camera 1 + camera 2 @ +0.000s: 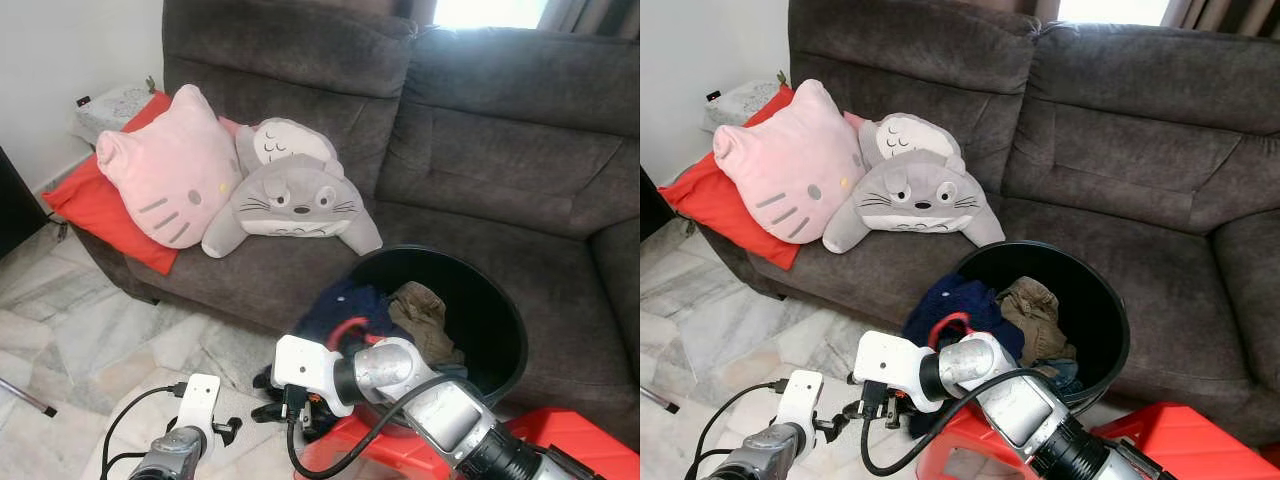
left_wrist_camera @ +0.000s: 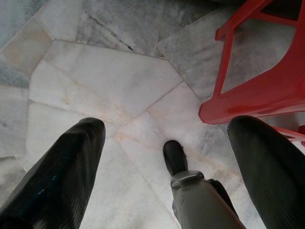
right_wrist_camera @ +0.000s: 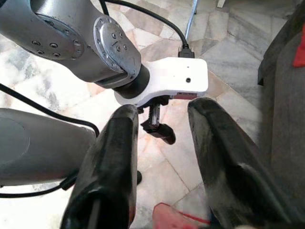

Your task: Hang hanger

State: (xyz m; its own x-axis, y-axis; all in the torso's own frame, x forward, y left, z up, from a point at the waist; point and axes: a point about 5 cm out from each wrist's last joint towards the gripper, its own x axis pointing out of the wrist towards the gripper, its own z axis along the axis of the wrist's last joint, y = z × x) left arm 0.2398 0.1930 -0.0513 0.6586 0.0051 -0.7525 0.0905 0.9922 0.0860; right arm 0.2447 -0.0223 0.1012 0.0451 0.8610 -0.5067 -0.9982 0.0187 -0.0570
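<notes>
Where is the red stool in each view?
Left eye: stool at the bottom edge, under the black bin.
Right eye: stool at the bottom edge, right of centre.
Left wrist: stool's seat and leg, standing on the floor.
Right wrist: a red edge may be it; cannot tell.
Shared landmark: the marble floor.

Daylight pours in from the window (image 1: pixel 490 12) at twelve o'clock, blown out white. The sofa (image 1: pixel 500 150) is evenly lit and sharp. In the wrist views the near black fingers (image 2: pixel 57 176) go soft, with pale marble glare.
</notes>
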